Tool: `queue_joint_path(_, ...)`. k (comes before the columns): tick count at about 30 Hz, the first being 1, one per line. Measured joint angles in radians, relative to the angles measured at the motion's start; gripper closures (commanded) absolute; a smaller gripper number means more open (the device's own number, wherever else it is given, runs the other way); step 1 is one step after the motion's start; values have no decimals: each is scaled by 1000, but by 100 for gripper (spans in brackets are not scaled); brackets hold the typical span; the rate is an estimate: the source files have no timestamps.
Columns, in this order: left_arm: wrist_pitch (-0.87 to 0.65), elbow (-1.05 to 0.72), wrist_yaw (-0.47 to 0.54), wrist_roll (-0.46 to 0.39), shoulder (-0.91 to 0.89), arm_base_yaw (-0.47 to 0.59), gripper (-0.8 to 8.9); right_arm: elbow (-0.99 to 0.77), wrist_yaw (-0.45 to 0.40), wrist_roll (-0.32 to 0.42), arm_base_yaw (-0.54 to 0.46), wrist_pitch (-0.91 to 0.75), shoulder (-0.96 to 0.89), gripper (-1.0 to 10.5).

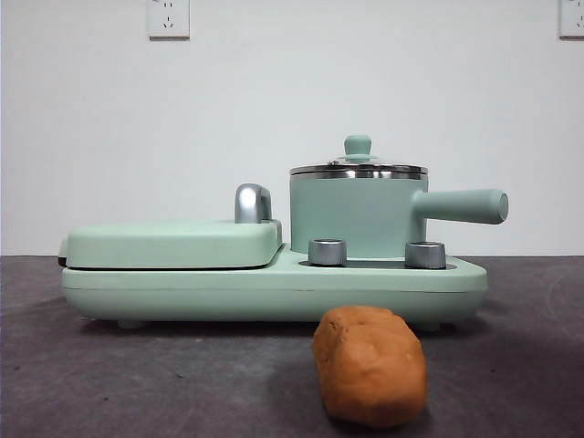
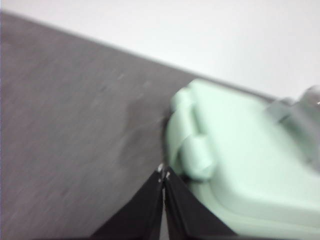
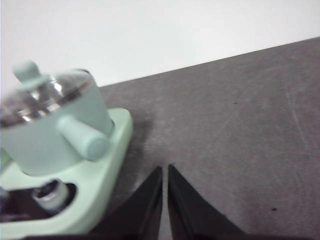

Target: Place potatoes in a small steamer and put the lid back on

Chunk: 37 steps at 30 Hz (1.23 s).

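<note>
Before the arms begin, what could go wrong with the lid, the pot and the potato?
1. The lid sits on the small steamer, so the potato cannot go in until it is lifted; its knob is small and could slip.
2. The potato looks rounded and may roll when gripped.
3. The steamer's handle points toward the right gripper, so a low approach could knock it.

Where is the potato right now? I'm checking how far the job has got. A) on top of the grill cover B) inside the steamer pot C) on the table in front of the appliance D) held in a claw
C: the potato lies on the dark table in front of the appliance, while the lid sits on the steamer pot.
</note>
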<state>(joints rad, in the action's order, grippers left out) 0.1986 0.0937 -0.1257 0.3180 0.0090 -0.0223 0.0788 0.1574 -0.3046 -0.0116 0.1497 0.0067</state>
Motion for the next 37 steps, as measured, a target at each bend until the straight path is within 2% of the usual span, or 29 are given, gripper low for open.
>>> queue_joint_path(5,7,121,-32,42,35,-23,807,153,32,-86,0,129,1,932)
queue_joint_path(9,45,219,-66,69,95,-37,807,277,94,-112,0,238,33,932)
queue_joint_path(18,138,511,-246,68,311,-44,807,556,339,-115,0,455,217,932)
queue_joint_path(23,159,640,-404,64,434,-44,807,697,454,-64,0,541,333,932)
queue_joint_path(29,169,744,-566,63,549,-44,807,844,531,33,0,611,460,931)
queue_joint_path(33,187,775,-577,59,583,-44,800,890,573,81,0,623,502,931)
queue_joint_path(37,195,775,-578,48,587,-54,692,895,576,98,0,629,508,930)
